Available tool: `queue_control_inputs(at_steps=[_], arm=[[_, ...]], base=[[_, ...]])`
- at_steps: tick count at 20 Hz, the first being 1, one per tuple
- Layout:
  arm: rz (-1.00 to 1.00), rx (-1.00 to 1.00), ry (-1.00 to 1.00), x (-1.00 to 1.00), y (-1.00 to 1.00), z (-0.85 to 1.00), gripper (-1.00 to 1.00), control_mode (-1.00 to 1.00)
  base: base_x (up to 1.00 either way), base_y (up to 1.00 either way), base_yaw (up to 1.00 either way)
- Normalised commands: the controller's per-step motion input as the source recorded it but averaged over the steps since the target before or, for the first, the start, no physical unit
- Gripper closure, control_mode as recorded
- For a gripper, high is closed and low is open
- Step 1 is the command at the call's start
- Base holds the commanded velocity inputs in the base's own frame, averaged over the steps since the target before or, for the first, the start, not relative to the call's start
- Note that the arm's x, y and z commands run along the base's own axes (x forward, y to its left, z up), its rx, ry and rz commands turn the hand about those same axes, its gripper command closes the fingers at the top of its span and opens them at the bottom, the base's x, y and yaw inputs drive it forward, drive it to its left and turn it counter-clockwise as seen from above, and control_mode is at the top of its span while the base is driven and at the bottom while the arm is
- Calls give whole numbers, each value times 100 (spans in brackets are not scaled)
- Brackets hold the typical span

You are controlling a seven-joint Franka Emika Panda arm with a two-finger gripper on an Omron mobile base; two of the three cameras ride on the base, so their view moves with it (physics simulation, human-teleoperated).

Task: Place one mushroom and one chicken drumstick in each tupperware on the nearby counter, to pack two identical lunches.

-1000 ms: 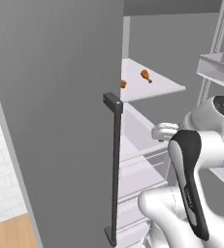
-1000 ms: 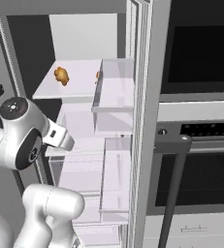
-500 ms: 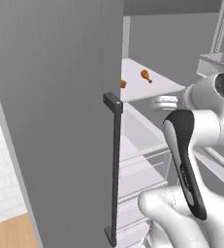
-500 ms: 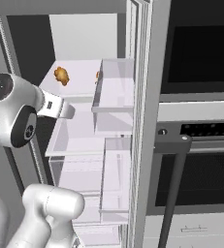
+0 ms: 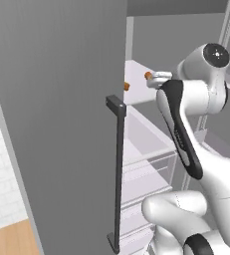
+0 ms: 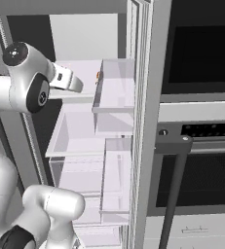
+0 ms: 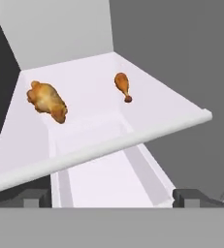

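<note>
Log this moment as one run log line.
phase: reaching into open fridge | gripper: open, empty | shelf: one chicken drumstick and one larger chicken piece, untouched | fridge door: open

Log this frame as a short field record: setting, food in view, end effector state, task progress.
setting: open fridge, white shelf, door with dark handle
food: two orange-brown chicken pieces on the shelf, apart; smaller drumstick, larger lumpy piece
end effector: end effector open, holding nothing, short of the shelf's front edge, facing the food
oven: built-in oven beside the fridge, door shut
progress: neither piece picked up yet
</note>
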Motion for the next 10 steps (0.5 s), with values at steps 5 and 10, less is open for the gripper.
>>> queue_control_inputs(at_steps=[5,10], arm=[[-2,0,3,65,-20,0,-100,-100],[0,0,0,57,-18,-12,-100,-100]], base=[[0,0,0],[0,0,0]])
